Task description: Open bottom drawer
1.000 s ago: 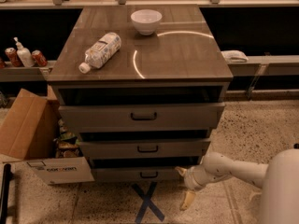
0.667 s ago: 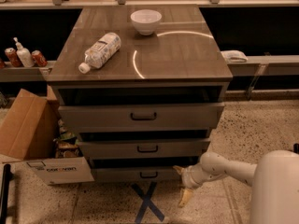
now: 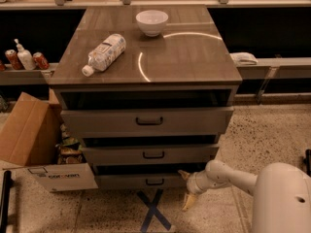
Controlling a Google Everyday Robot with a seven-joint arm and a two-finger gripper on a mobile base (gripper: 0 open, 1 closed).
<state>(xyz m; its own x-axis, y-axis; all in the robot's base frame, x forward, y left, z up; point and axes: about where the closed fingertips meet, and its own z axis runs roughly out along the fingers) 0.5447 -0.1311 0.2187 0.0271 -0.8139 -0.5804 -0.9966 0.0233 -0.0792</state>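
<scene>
The bottom drawer [image 3: 146, 181] is the slimmest grey-taupe front at the foot of the cabinet, with a small black bar handle [image 3: 154, 182]. It stands slightly out, with a dark gap above it. My gripper [image 3: 186, 188] is on the white arm coming from the lower right, to the right of the handle and in front of the drawer's right end. One finger [image 3: 183, 174] points up toward the drawer front, the other [image 3: 189, 201] hangs down toward the floor. It holds nothing.
Above are the mid-sized drawer [image 3: 150, 154] and the tallest drawer [image 3: 146, 121]. A plastic bottle [image 3: 104, 52] and white bowl [image 3: 151, 22] lie on the top. A cardboard box [image 3: 34, 144] stands left. A blue tape X [image 3: 153, 211] marks the floor.
The arm has shifted a little to the left, bringing the gripper closer to the bottom drawer's right end. The drawers have not moved.
</scene>
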